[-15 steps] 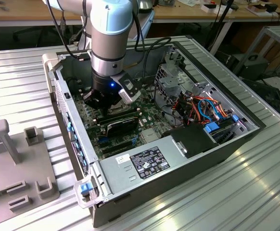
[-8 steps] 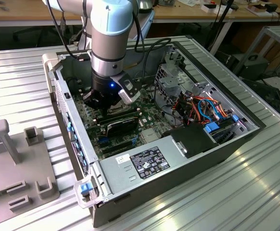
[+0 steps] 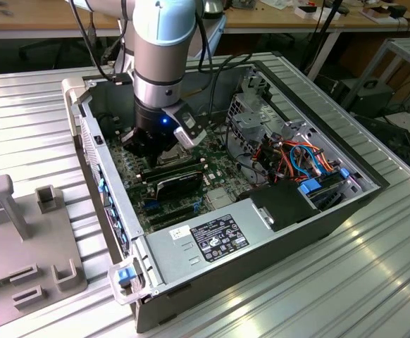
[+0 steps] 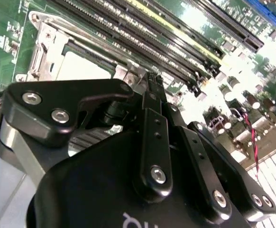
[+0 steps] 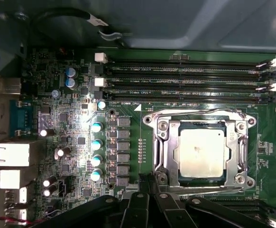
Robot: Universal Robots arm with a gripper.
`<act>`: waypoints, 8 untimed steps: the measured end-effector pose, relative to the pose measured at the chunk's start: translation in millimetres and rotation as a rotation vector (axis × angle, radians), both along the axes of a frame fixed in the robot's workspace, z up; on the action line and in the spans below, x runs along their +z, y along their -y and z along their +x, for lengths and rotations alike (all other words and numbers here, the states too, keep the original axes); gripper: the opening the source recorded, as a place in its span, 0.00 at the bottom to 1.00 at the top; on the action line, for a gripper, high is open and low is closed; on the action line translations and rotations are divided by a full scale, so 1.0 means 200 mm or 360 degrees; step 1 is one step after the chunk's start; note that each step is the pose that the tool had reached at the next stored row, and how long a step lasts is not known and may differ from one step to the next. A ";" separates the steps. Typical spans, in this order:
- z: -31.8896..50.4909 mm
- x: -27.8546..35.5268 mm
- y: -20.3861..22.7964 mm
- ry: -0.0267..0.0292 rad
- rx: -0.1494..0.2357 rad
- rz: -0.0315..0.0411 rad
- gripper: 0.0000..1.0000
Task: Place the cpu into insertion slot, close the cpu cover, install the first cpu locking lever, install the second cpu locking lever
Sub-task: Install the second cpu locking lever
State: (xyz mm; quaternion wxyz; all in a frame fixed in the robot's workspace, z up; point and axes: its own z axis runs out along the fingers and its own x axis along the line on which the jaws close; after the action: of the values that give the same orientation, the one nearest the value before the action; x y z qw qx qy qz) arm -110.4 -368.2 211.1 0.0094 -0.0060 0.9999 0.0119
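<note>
Gripper [image 5: 150, 183] pinched closed, pointing down beside the cpu cover [image 5: 165, 152], cpu [image 5: 203, 154] seated.

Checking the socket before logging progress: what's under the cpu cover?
The cpu shows through the opening of the closed cover. The slot beneath is hidden by both. The pincer sits at the cover's edge.

cpu [image 5: 202, 154] in slot [image 5: 200, 127] — under cover [image 5: 169, 151]
</note>
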 end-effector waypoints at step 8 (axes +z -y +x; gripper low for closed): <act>0.019 0.065 -0.012 -0.00002 0.0000 0.0000 0.11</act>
State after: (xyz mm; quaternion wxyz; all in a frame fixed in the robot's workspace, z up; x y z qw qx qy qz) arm -106.7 -365.8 224.2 0.0093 -0.0060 0.9999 0.0118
